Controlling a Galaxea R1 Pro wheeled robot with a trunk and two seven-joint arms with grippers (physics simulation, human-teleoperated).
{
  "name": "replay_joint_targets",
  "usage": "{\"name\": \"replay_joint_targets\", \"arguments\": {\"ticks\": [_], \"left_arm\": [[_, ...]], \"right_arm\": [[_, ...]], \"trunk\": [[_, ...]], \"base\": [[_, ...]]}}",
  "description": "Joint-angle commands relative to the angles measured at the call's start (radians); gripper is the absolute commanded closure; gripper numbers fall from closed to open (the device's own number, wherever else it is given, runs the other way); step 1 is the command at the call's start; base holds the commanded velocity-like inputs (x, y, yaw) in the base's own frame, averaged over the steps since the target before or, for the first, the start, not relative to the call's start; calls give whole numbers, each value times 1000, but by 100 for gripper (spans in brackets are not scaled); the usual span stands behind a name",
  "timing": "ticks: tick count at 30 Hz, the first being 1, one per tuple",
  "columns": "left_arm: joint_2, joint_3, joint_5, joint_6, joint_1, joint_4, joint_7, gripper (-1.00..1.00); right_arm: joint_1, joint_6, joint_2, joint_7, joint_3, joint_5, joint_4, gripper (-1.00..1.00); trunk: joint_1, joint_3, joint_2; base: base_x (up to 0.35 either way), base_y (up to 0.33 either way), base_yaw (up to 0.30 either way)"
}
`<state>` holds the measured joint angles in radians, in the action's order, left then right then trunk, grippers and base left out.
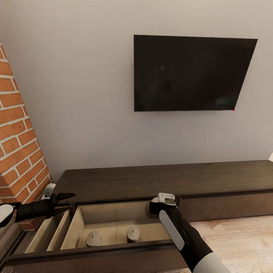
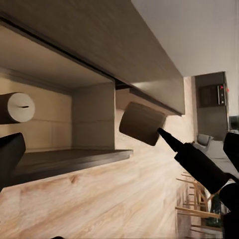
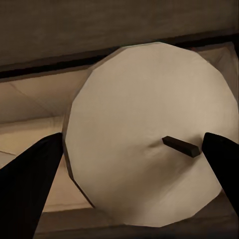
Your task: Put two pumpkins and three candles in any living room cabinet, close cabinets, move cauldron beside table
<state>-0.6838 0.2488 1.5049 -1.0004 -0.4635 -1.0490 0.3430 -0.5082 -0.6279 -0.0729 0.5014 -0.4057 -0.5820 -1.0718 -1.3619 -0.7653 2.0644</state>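
The low dark-brown cabinet (image 1: 151, 178) runs along the wall, with its pale-lined drawer (image 1: 113, 218) pulled open toward me. Two grey-beige candles (image 1: 93, 238) (image 1: 133, 233) stand upright inside it. My right gripper (image 1: 157, 204) hovers over the drawer's back right corner, shut on a third candle (image 1: 148, 209). In the right wrist view that candle's round top and dark wick (image 3: 149, 149) sit between the gripper (image 3: 133, 139) fingers. My left gripper (image 1: 63, 203) is open and empty, just left of the drawer. In the left wrist view the held candle (image 2: 142, 122) hangs in front of the cabinet (image 2: 99, 35).
A black TV (image 1: 189, 72) hangs on the grey wall above the cabinet. A brick wall (image 1: 19, 151) closes off the left side. A second open compartment (image 1: 49, 231) lies left of the drawer. Light wood floor (image 1: 235, 235) stretches to the right.
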Motion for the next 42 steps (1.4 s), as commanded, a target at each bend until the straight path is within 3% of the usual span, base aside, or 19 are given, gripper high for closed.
{"name": "replay_joint_targets", "arguments": {"ticks": [1,6,10,22,25,42], "left_arm": [[0,3,-6,0,0,-11,10,-100],[3,6,-6,0,27,-116,18,-100],[4,6,-7,0,57,-204,86,-100],[3,57,-20,1,65,-249,296,-100],[2,62,-21,2,65,-253,307,-100],[2,64,-24,3,66,-249,308,-100]], "right_arm": [[-1,2,0,13,-2,-11,4,100],[-1,6,0,17,-1,-11,38,100],[-1,7,1,17,-1,-12,43,100],[-1,7,1,16,-1,-11,39,100],[-1,7,1,16,-1,-10,39,100],[-1,5,1,16,-1,-13,42,100]], "trunk": [[-4,-4,8],[-23,-20,43],[-38,-32,71],[-84,-70,155],[-96,-79,176],[-96,-79,176]], "base": [[0,0,0],[0,0,0],[0,0,0],[0,0,0],[0,0,0],[67,0,0]]}}
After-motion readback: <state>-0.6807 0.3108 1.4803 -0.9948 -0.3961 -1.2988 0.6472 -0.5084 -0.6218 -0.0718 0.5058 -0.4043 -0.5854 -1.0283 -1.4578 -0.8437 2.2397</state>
